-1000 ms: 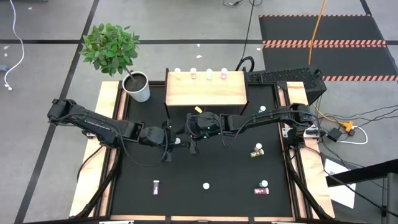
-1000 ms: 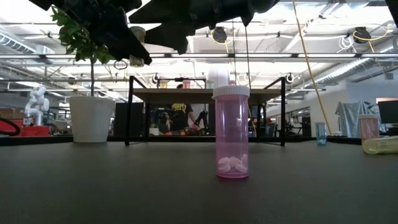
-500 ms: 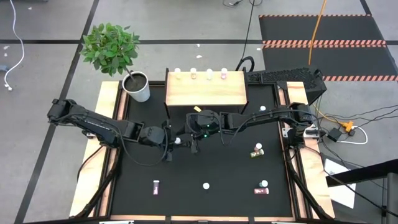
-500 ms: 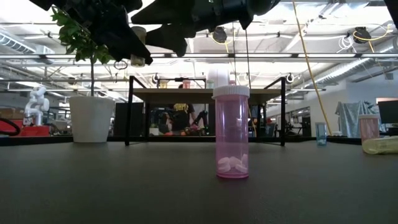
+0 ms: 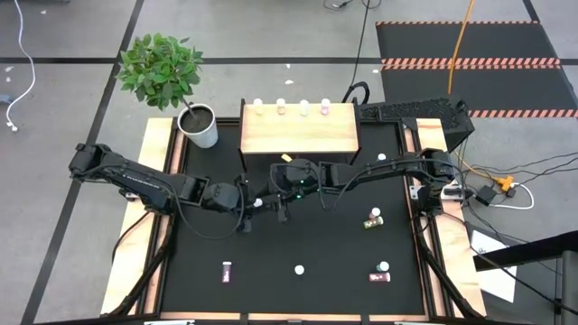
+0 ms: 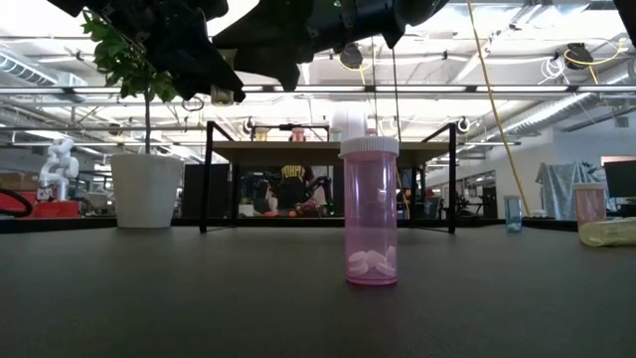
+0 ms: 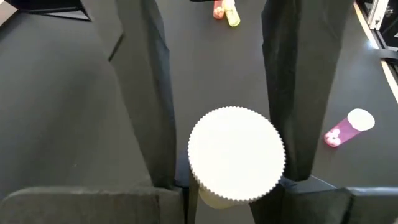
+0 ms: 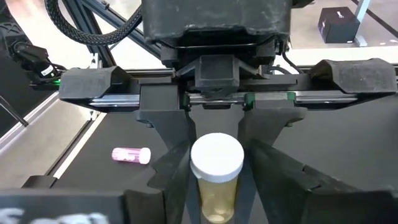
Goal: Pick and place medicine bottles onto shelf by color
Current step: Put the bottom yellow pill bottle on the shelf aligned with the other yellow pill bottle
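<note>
A robotics lab or workshop in an open industrial hall. Exposed ceiling trusses [image 6: 477, 91] with strip lights run overhead, the grey floor [image 5: 72, 36] carries striped hazard tape [image 5: 470, 63] and loose cables [image 5: 533, 176], and a white robot arm [image 6: 58, 164] stands beyond the black tabletop [image 5: 316, 253].

My arms are matte black with segmented links and looped black cables; my left gripper [image 7: 217, 93] has flat dark fingers.
</note>
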Controlling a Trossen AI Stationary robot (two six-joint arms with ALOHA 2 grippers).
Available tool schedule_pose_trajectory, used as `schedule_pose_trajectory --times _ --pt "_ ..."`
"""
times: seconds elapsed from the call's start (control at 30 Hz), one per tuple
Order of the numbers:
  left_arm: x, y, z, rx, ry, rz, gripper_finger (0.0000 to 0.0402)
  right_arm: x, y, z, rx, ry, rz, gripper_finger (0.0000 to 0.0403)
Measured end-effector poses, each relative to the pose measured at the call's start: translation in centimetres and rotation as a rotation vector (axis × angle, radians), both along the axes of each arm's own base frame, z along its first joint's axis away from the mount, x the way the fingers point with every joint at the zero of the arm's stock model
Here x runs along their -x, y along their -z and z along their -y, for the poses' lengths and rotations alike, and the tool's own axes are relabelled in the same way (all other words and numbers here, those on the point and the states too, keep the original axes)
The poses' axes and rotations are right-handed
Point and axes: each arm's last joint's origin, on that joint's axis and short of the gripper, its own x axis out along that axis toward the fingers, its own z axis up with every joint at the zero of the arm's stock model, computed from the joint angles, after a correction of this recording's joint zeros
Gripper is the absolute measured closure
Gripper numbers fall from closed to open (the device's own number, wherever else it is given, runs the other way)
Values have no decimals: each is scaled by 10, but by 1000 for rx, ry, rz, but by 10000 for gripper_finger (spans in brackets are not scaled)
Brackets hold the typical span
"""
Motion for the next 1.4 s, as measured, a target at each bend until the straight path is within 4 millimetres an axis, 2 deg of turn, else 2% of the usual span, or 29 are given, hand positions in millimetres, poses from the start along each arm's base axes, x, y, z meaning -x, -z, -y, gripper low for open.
schedule_pose_trajectory --times 0.23,0.33,0.7,0.87,1.03,1.2,1.27,1.4 --pt "0 0 -2 21 -75 5 297 0 1 3 0 7 -7 267" --pt "0 0 -3 37 -100 5 282 1 0 7 -1 13 -6 277" --pt "1 -3 -3 53 -119 13 134 1 -4 19 7 47 17 288" --pt "10 -4 -6 115 -185 -22 76 12 -28 32 47 64 77 287" --pt "31 -6 -12 182 -332 -100 48 31 -66 61 111 126 199 287" --pt "52 -7 -26 293 -586 -149 46 51 -92 109 144 250 275 287" --pt "57 -9 -30 337 -638 -144 46 50 -100 127 165 253 300 287" --pt "59 -13 -34 364 -662 -118 46 28 -116 157 182 268 342 287"
